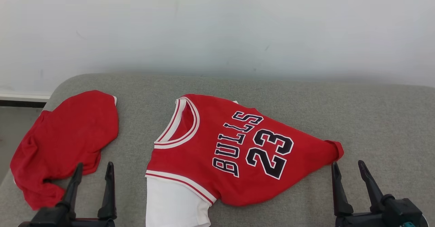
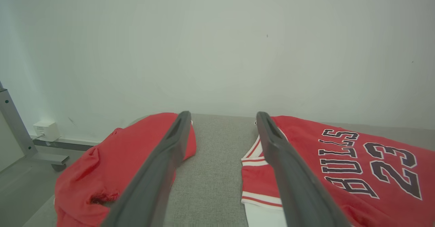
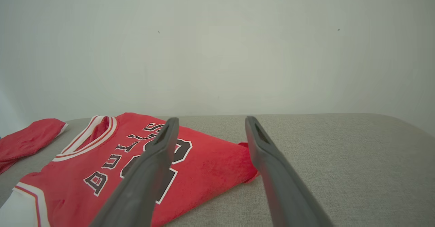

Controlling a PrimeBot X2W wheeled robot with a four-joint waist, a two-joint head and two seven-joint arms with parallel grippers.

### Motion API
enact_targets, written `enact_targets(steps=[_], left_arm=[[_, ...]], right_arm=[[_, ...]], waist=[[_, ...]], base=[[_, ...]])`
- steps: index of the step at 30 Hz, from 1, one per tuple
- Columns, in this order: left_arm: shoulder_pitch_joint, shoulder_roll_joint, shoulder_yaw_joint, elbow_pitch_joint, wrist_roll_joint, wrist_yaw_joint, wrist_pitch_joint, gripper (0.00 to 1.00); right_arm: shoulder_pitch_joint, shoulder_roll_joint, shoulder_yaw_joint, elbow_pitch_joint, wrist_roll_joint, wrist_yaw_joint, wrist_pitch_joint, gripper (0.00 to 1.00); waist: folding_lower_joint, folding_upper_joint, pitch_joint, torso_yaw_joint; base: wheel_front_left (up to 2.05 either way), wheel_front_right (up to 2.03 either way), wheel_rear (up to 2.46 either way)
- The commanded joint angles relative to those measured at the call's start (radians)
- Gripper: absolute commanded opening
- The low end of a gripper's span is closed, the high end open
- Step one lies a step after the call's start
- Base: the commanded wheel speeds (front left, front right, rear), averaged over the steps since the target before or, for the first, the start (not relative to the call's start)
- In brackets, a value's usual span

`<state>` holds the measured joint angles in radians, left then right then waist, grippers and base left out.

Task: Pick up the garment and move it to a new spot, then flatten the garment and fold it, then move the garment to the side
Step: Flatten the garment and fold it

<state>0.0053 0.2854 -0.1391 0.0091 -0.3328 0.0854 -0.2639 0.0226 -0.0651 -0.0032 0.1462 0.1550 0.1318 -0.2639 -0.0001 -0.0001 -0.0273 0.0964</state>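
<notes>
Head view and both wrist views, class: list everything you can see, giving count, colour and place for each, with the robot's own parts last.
jersey: one, red with white trim and dark "BULLS 23", lying in the middle of the cushion
cloth: one, plain red, crumpled at the cushion's left end, apart from the jersey
cushion: one, grey, under both garments
wall: one, white, behind the cushion
box: one, white, low on the wall at far left of the left wrist view
post: one, grey metal, beside the box
left gripper: one, dark, open, lower left, fingers over the cloth's near edge
right gripper: one, dark, open, lower right, near the jersey's right tip
</notes>
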Motion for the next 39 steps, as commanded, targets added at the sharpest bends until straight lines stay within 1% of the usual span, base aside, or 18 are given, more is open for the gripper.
enact_targets(steps=[1,6,12,19,26,30,35,36,39], left_arm=[[0.008,-0.014,0.008,0.004,0.018,-0.007,-0.001,1.00],[0.017,-0.048,0.032,0.019,0.043,-0.034,-0.001,1.00],[0.004,-0.073,0.053,0.033,0.078,-0.066,-0.001,1.00],[0.009,-0.101,0.077,0.032,0.102,-0.089,-0.001,1.00],[0.007,-0.120,0.097,0.037,0.125,-0.111,-0.001,1.00],[0.001,-0.130,0.106,0.039,0.137,-0.121,-0.001,1.00],[-0.023,-0.148,0.104,0.040,0.145,-0.137,-0.001,1.00],[-0.023,-0.148,0.104,0.040,0.145,-0.137,-0.001,1.00],[-0.043,-0.164,0.095,0.046,0.152,-0.147,-0.001,1.00]], right_arm=[[0.013,-0.002,-0.003,0.003,-0.008,-0.002,-0.001,1.00],[0.020,-0.001,-0.006,0.011,-0.010,-0.002,-0.001,1.00],[0.029,0.000,-0.021,0.017,-0.016,-0.002,-0.001,1.00],[0.025,0.002,-0.019,0.015,-0.016,-0.002,-0.001,1.00],[0.014,-0.004,-0.030,0.023,-0.018,-0.002,-0.001,1.00],[-0.032,-0.033,-0.023,0.053,-0.025,-0.002,-0.001,1.00],[-0.130,-0.103,0.000,0.137,-0.032,-0.002,-0.001,1.00],[-0.130,-0.103,0.000,0.137,-0.032,-0.002,-0.001,1.00],[-0.202,-0.150,0.019,0.213,-0.032,-0.002,0.002,1.00]], waist=[[0.0001,0.0001,0.000,-0.001],[0.0001,0.0001,-0.003,-0.014],[0.0001,0.0001,-0.002,-0.029],[0.0001,0.0001,0.007,-0.046],[0.0001,0.0001,0.013,-0.045],[0.0001,0.0001,0.022,-0.039],[0.0001,0.0001,0.055,-0.020],[0.0001,0.0001,0.055,-0.020],[0.0001,0.0001,0.087,0.000]], base=[[0.00,0.00,0.00],[0.00,0.00,0.00],[0.00,0.00,0.00],[0.00,0.00,0.00],[0.00,0.00,0.00],[0.00,0.00,0.00],[0.00,0.00,0.00],[0.00,0.00,0.00],[0.00,0.00,0.00]])
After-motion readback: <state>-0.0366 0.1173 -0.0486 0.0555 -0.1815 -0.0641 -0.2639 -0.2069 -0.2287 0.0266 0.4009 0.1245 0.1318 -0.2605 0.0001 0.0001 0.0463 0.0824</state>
